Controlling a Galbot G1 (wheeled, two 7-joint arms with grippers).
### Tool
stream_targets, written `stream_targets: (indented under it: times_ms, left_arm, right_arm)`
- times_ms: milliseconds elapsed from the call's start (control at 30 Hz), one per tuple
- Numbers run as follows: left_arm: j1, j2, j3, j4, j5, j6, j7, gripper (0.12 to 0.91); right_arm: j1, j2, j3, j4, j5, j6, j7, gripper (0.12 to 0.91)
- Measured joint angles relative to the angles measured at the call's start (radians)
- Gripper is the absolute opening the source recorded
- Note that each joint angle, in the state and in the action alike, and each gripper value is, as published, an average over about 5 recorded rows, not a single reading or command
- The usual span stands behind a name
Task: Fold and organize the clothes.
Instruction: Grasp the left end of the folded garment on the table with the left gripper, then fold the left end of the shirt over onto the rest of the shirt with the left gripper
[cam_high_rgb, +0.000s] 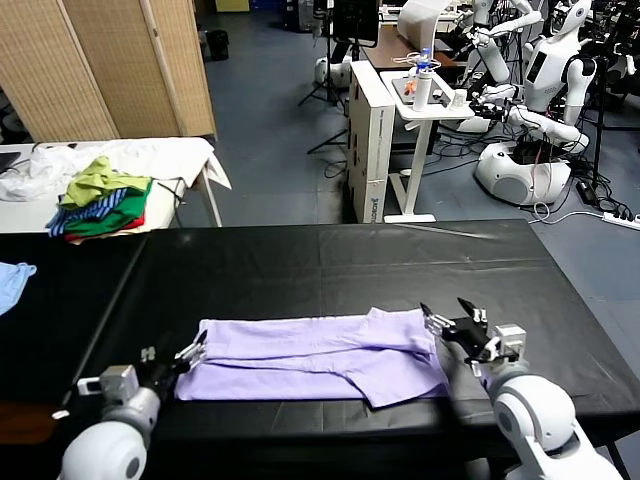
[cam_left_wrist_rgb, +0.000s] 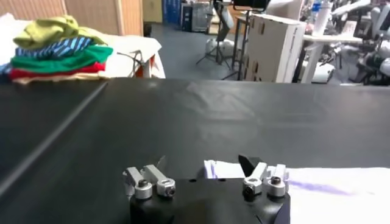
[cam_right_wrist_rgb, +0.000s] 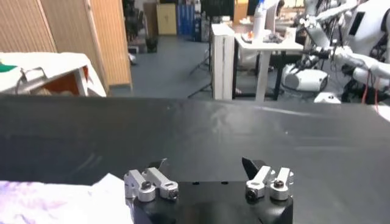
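The thin, soft lavender T-shirt (cam_high_rgb: 320, 355) lies folded lengthwise across the black table (cam_high_rgb: 330, 265), apparently released, between the spread-fingered left gripper (cam_high_rgb: 192, 352) and right gripper (cam_high_rgb: 448, 312).

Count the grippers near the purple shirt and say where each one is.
2. The left gripper, open, is at the lavender T-shirt's left end; the right gripper, open, is at its right end. None looks hidden.

Light blue cloth (cam_high_rgb: 14, 283) at the table's (cam_high_rgb: 300, 270) left edge: cut by the head view's border, shape not readable. T-shirt (cam_high_rgb: 310, 358): purple print not discernible; the wrist views catch only its corners. Garment pile (cam_high_rgb: 100, 200) on the far white table: yellow-green, blue-striped, green and red items distinguishable.
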Motion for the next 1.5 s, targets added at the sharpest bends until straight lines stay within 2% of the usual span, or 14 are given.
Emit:
stream_targets:
  times_ms: [267, 567, 667, 733, 900, 1033, 1100, 1200, 1400, 1500]
  left_arm:
    - [0.006, -0.032, -0.003, 0.015, -0.051, 0.000, 0.012, 0.907]
    - [0.009, -0.050, -0.007, 0.045, -0.072, -0.011, 0.048, 0.884]
    - [0.009, -0.055, -0.008, 0.047, -0.088, -0.011, 0.052, 0.808]
    - [0.010, -0.057, -0.009, 0.046, -0.105, -0.010, 0.052, 0.712]
    - [0.011, -0.057, -0.013, 0.044, -0.149, 0.002, 0.051, 0.401]
    - [0.006, -0.058, -0.013, 0.044, -0.151, 0.007, 0.047, 0.206]
    - [0.004, -0.058, -0.012, 0.042, -0.132, 0.003, 0.046, 0.177]
    - [0.007, -0.052, -0.010, 0.036, -0.065, -0.016, 0.058, 0.183]
    - [0.032, -0.016, -0.026, 0.033, 0.164, -0.083, 0.126, 0.184]
    - [0.044, 0.018, -0.053, 0.050, 0.233, -0.104, 0.145, 0.184]
  right_arm:
    - [-0.005, 0.003, -0.003, 0.012, -0.006, 0.001, 0.003, 0.907]
    - [-0.012, 0.008, -0.009, 0.016, -0.024, 0.003, 0.004, 0.907]
    - [-0.018, 0.011, -0.010, 0.017, -0.033, 0.004, 0.003, 0.907]
    - [-0.021, 0.012, -0.009, 0.018, -0.037, 0.006, 0.002, 0.907]
    - [-0.020, 0.012, -0.008, 0.018, -0.044, 0.010, -0.001, 0.907]
    - [-0.021, 0.015, -0.010, 0.017, -0.056, 0.015, -0.003, 0.907]
    - [-0.023, 0.018, -0.011, 0.016, -0.066, 0.019, -0.006, 0.907]
    - [-0.029, 0.022, -0.012, 0.016, -0.079, 0.026, -0.010, 0.907]
    - [-0.042, 0.027, -0.005, 0.018, -0.083, 0.033, -0.013, 0.907]
    - [-0.049, 0.027, 0.001, 0.021, -0.083, 0.035, -0.015, 0.907]
